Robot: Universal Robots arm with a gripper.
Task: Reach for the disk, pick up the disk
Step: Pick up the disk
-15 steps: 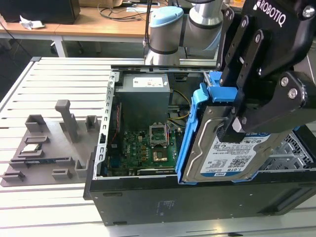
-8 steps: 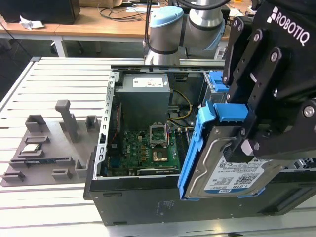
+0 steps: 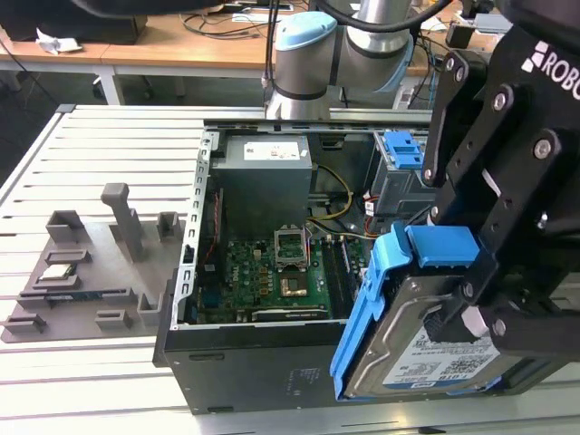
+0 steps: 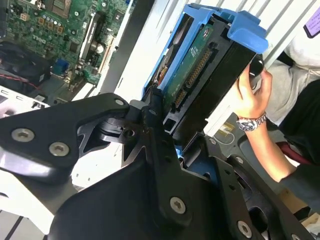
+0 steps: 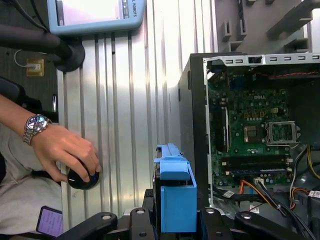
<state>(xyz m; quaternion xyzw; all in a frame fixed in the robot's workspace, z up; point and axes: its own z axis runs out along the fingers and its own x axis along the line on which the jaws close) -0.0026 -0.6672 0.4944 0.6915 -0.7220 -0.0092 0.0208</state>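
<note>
Both steps look done: my gripper (image 3: pixel 453 313) is clamped on the disk (image 3: pixel 426 349) at the lower right of the exterior view, lifted clear of the open computer case (image 3: pixel 263 362) beside it.

My hand (image 3: pixel 471 313) runs off the exterior view's right edge, so I cannot see its whole frame there. My fingers cover part of the disk (image 3: pixel 426 358), its lower end is just above that picture's bottom edge, and the label's print is too small to tell. In the first wrist view the disk (image 5: pixel 173 192) shows edge-on, its lower part lost behind my linkage and the picture's edge. In the second wrist view my black linkage hides the disk's (image 4: pixel 200 70) near end. A person's hand (image 5: pixel 65 150) covers most of a dark round object (image 5: pixel 82 178); what it is I cannot tell.
</note>
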